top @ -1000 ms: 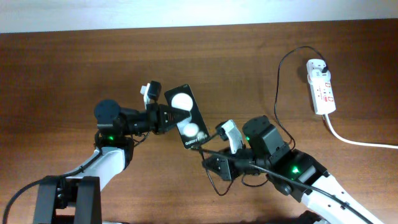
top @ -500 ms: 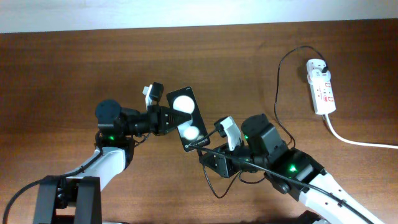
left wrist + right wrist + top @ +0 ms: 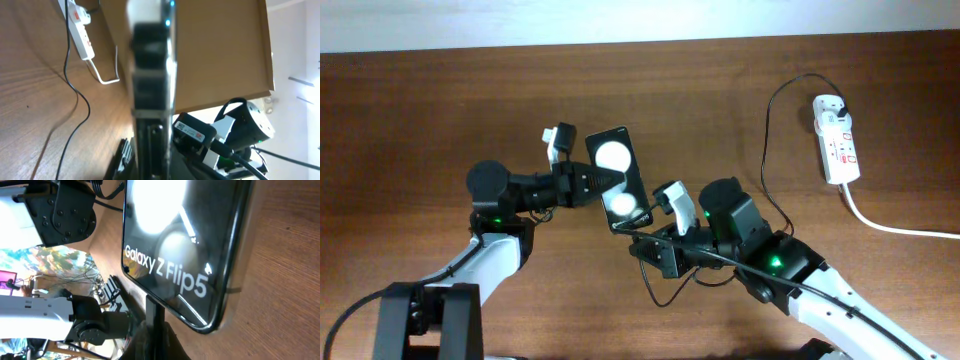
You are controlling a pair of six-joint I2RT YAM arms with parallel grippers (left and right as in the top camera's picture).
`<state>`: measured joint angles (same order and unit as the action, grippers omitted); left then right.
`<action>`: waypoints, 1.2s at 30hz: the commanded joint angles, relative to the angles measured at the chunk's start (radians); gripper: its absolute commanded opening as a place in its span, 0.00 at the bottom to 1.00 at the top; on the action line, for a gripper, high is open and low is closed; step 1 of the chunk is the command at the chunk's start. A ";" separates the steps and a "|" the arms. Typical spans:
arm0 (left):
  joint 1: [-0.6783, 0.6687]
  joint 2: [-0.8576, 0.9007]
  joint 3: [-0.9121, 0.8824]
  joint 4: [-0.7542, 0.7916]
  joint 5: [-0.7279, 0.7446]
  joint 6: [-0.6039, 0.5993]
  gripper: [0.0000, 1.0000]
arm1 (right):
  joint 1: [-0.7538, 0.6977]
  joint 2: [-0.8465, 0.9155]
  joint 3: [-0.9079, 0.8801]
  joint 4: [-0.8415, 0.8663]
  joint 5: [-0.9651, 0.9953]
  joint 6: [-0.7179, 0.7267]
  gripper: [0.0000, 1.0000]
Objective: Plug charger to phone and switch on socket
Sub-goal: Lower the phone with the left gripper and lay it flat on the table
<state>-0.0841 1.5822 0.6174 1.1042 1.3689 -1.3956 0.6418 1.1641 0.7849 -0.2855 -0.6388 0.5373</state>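
Black phone with two white circles; white socket, red switches.

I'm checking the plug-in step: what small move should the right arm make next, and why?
Probably open the right gripper and back it away, leaving the charger tip at the lower edge of the phone. The left gripper grips the phone, and the tip sits right at that edge; whether it is seated cannot be told.

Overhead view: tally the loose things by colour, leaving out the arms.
Black: 2, the phone and the charger.
White: 1, the socket with its cord.
Total: 3.
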 commanded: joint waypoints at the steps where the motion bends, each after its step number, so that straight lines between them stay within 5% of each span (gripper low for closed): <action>1: -0.053 -0.015 -0.012 0.003 0.127 -0.032 0.00 | -0.043 -0.021 0.075 -0.040 0.046 -0.059 0.17; 5: -0.053 -0.015 -0.011 0.003 0.002 -0.011 0.00 | -0.112 -0.200 0.177 -0.383 0.074 -0.220 0.48; 8: -0.101 -0.016 -0.010 0.032 -0.181 0.005 0.00 | -0.134 -0.428 0.322 -0.775 0.389 -0.242 0.58; 11: -0.227 -0.016 0.051 -0.030 -0.381 0.090 0.00 | -0.134 -0.638 0.438 -0.948 0.547 -0.241 0.72; 13: -0.285 -0.015 0.152 -0.289 -0.456 0.241 0.00 | -0.134 -0.712 0.441 -0.979 0.573 -0.228 0.75; 14: -0.334 -0.015 0.287 -0.649 -0.542 0.443 0.00 | -0.134 -0.747 0.441 -1.019 0.619 -0.183 0.77; 17: -0.391 0.070 0.606 -1.407 -0.790 0.925 0.00 | -0.134 -0.754 0.427 -1.044 0.629 -0.177 0.78; 19: -0.369 0.206 0.660 -1.546 -0.737 1.009 0.00 | -0.134 -0.754 0.407 -1.035 0.633 -0.159 0.79; 23: -0.273 0.430 0.660 -1.551 -0.525 1.054 0.00 | -0.134 -0.754 0.389 -1.035 0.632 -0.136 0.81; 27: -0.245 0.502 0.660 -1.551 -0.551 1.054 0.02 | -0.134 -0.754 0.389 -1.035 0.633 -0.136 0.83; 33: -0.245 0.502 0.660 -1.555 -0.618 1.053 0.22 | -0.134 -0.754 0.389 -1.035 0.632 -0.136 0.84; 36: -0.245 0.502 0.660 -1.563 -0.619 1.053 0.48 | -0.134 -0.754 0.389 -1.035 0.632 -0.136 0.84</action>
<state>-0.3298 2.0777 1.2694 -0.4538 0.7506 -0.3557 0.5129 0.4149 1.1797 -1.3247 -0.0223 0.3927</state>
